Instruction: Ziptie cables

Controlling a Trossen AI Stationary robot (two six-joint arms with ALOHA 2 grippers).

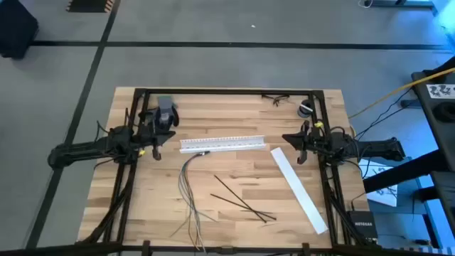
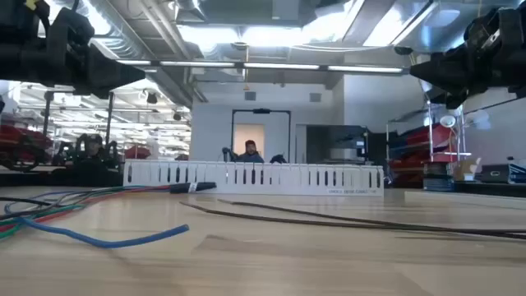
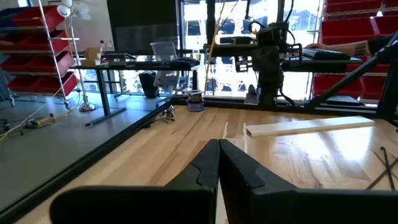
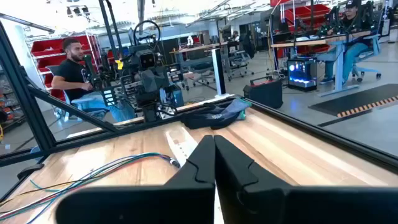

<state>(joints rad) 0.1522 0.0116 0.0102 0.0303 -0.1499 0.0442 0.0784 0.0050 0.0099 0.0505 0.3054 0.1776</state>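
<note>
The left hand (image 1: pixel 158 151) hovered over the left edge of the wooden counter (image 1: pixel 234 178), its two fingers pressed together and holding nothing. The right hand (image 1: pixel 299 151) hovered over the right edge, fingers likewise closed and empty. Between them lay a white slotted channel (image 1: pixel 222 144), stretched left to right across the counter's middle. Starting just beside the channel's left end, the cables (image 1: pixel 189 186) trailed in a loose bundle toward the near edge. To their right, well apart from both hands, the zipties (image 1: pixel 242 200) lay as crossed black strips. A flat white strip (image 1: pixel 298 189) lay diagonally near the right side. A small grey object (image 1: pixel 166 108) sat at the far left of the counter, beside the left arm.
</note>
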